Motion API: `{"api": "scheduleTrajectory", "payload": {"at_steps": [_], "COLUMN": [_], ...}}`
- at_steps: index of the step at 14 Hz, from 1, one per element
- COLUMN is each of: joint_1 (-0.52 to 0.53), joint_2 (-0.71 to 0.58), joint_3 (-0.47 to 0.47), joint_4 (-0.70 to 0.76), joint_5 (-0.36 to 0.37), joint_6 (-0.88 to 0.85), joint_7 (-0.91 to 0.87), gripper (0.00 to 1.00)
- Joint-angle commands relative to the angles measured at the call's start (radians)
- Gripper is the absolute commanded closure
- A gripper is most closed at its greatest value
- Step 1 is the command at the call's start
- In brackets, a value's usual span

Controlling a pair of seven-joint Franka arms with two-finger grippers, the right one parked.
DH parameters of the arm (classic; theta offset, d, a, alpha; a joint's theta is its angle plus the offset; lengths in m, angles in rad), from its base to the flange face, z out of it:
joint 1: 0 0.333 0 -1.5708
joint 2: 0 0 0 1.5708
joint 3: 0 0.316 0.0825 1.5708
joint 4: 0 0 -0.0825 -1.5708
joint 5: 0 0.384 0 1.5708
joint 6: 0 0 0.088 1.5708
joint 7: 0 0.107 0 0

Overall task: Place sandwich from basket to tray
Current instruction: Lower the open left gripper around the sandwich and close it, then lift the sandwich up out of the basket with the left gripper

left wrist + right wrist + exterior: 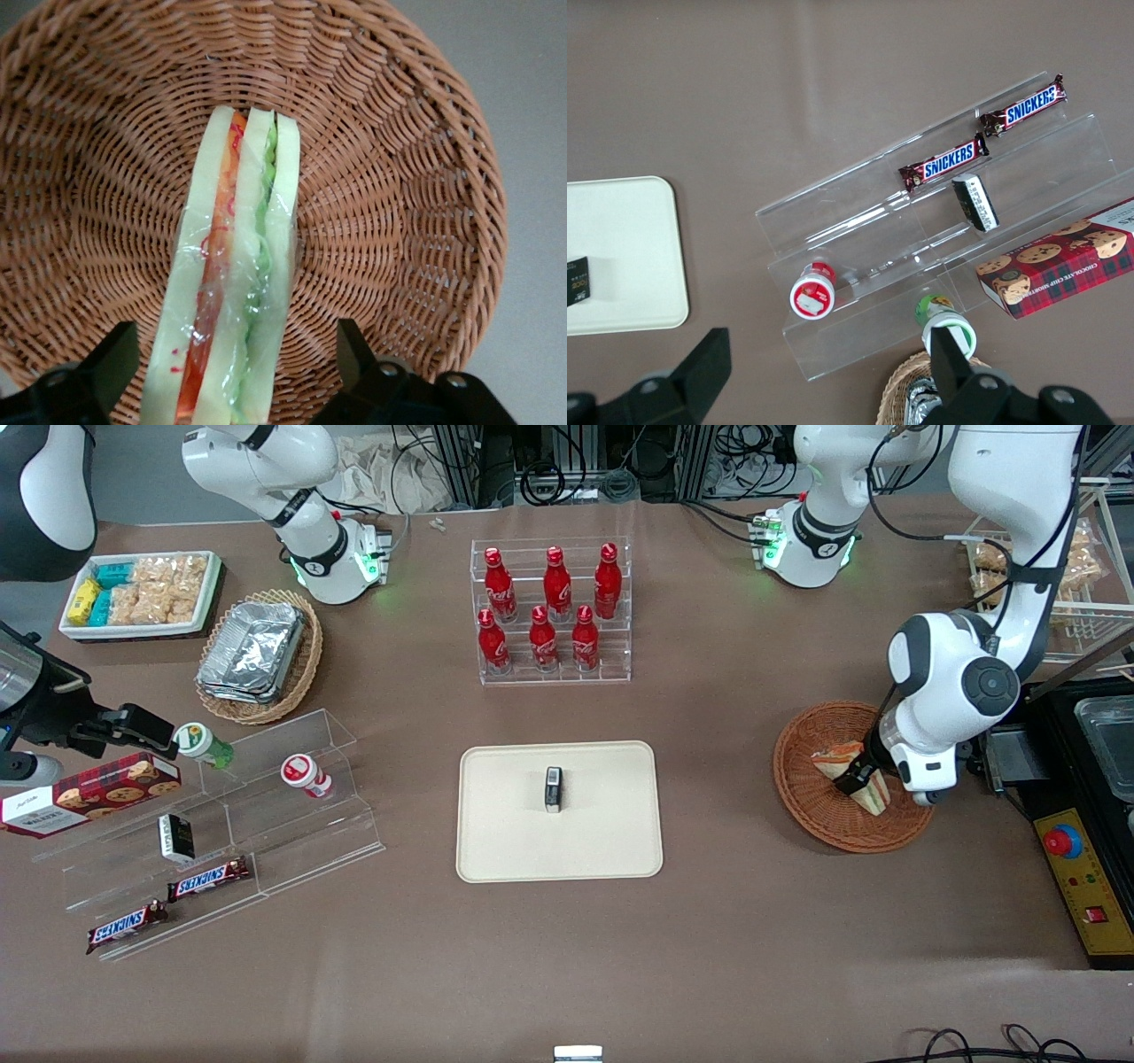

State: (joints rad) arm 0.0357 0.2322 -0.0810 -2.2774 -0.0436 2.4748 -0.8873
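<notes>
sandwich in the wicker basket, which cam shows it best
The left wrist view: the sandwich fills it, layers showing, between the open tool fingers in the basket. The front view shows it small, partly hidden by the arm. The right wrist view misses it.

sandwich (pixel 232 283) end cut off, basket (pixel 811 797) partly arm-hidden

Front view high overhead, wrist views close, downward

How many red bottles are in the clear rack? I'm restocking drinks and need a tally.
6 red bottles, in the clear rack: three on the upper step, three on the lower step nearer the camera. None seem hidden. The gripper is at the sandwich.
</notes>
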Motion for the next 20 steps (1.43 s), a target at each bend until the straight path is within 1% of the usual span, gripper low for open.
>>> {"api": "scheduleTrajectory", "payload": {"at_steps": [1, 2, 3, 4, 8, 9, 11, 13, 16, 18, 20], "joint_1": [0.001, 0.003, 0.003, 0.003, 0.003, 0.004, 0.006, 0.006, 0.004, -0.003, -0.004], "joint_2": [0.006, 0.006, 0.006, 0.003, -0.054, -0.075, -0.109, -0.120, -0.116, -0.116, -0.114], "joint_3": [-0.002, -0.002, -0.002, -0.002, -0.002, -0.002, -0.002, -0.002, -0.003, -0.008, -0.048], "joint_4": [-0.030, -0.028, -0.027, -0.025, -0.008, 0.007, 0.079, 0.206, 0.445, 0.582, 0.697], "joint_5": [-0.004, -0.004, -0.004, -0.004, -0.002, -0.002, -0.001, -0.001, 0.001, 0.001, -0.010], "joint_6": [0.078, 0.079, 0.079, 0.079, 0.047, 0.000, -0.159, -0.342, -0.644, -0.778, -0.893], "joint_7": [-0.030, -0.045, -0.054, -0.056, -0.091, -0.088, -0.081, -0.076, -0.035, 0.022, 0.117], "gripper": [0.41, 0.65, 0.86, 1.00, 1.00, 1.00, 1.00, 1.00, 1.00, 1.00, 1.00]}}
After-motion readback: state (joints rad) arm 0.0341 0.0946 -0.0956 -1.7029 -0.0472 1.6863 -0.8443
